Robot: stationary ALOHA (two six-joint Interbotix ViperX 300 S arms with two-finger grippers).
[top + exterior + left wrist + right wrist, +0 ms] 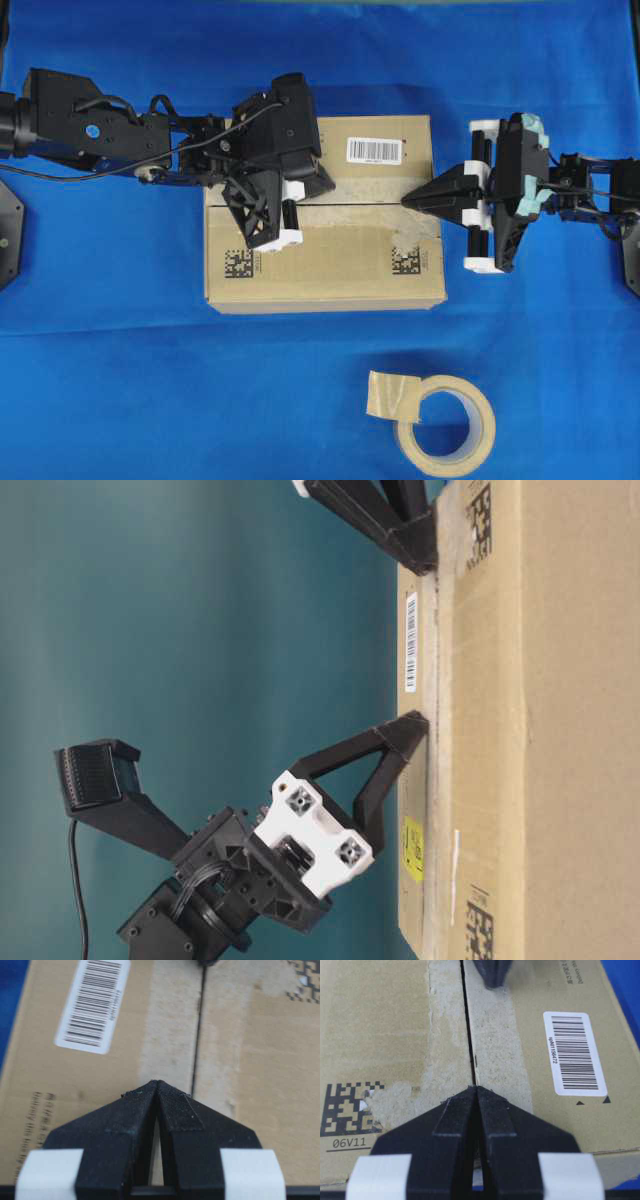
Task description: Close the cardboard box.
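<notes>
Sitting at centre of the overhead view on the blue cloth: the cardboard box, top flaps down and meeting along a thin dark seam running nine to three o'clock. Flanked on both sides by a pale band of old tape residue. White barcode label near the box's one o'clock corner; two black QR codes along the six o'clock edge. Seen from table level, a yellow sticker on the flap near the left arm.

Reaching in from nine o'clock, the left gripper, fingers pinched fully together, holding nothing, tip pressed down on the flap just beside the seam. Coming from three o'clock, the right gripper, likewise closed to a point, nothing gripped, tip resting on the seam at the box's right edge.

Down at five o'clock, well apart from the box, a beige tape roll with a loose tail sticking up at its ten o'clock.
</notes>
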